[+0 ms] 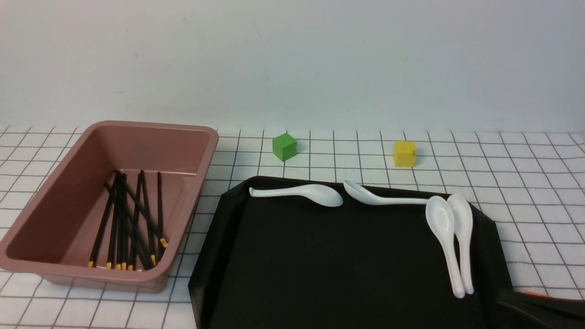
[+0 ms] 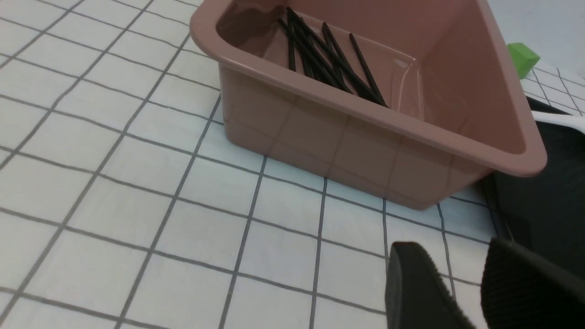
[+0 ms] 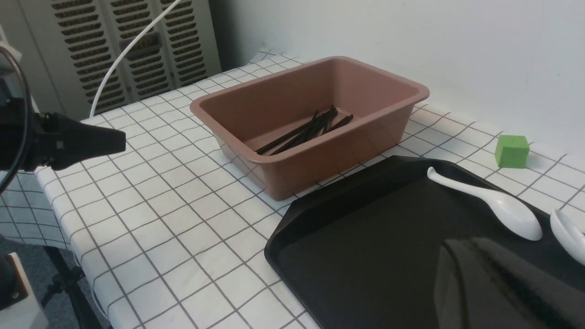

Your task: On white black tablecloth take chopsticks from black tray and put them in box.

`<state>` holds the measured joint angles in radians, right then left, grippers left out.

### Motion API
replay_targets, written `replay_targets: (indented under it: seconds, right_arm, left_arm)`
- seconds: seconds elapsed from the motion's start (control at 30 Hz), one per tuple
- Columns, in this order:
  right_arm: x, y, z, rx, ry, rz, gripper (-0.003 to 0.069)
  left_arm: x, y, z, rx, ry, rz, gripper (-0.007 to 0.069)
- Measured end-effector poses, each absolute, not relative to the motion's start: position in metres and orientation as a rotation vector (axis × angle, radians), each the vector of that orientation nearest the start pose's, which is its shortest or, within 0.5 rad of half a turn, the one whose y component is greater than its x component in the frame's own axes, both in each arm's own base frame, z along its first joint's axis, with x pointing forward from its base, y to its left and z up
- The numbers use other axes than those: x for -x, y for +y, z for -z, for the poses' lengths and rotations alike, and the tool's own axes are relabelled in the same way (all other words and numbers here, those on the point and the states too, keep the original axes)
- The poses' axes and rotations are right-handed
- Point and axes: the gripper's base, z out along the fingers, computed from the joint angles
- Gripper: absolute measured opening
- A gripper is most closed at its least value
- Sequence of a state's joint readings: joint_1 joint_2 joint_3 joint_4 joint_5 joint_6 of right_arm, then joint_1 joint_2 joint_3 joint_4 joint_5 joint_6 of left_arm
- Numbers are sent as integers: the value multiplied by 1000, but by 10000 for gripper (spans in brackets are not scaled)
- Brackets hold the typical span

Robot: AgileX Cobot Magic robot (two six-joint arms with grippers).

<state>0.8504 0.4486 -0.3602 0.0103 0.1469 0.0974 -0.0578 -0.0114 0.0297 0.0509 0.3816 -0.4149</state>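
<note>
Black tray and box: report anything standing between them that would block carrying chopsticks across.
Nothing visible stands between the black tray and the box; only a bare strip of tablecloth separates them. The chopsticks already lie in the box, and the tray holds only white spoons.

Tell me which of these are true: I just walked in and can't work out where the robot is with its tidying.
1. The chopsticks lie inside the box. True.
2. Some chopsticks are left on the black tray. False: only four white spoons lie on it.
3. The green cube sits in the box. False: it stands on the tablecloth, beyond the tray.
4. The left gripper holds nothing. True: its fingers are apart above bare cloth.
</note>
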Motion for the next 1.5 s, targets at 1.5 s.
replay_targets:
  seconds: [1.5]
  right_arm:
    - [-53,0,-175,-82,1856,-74,55]
  left_arm:
    - [-52,-1,-170,305,1867,273,238]
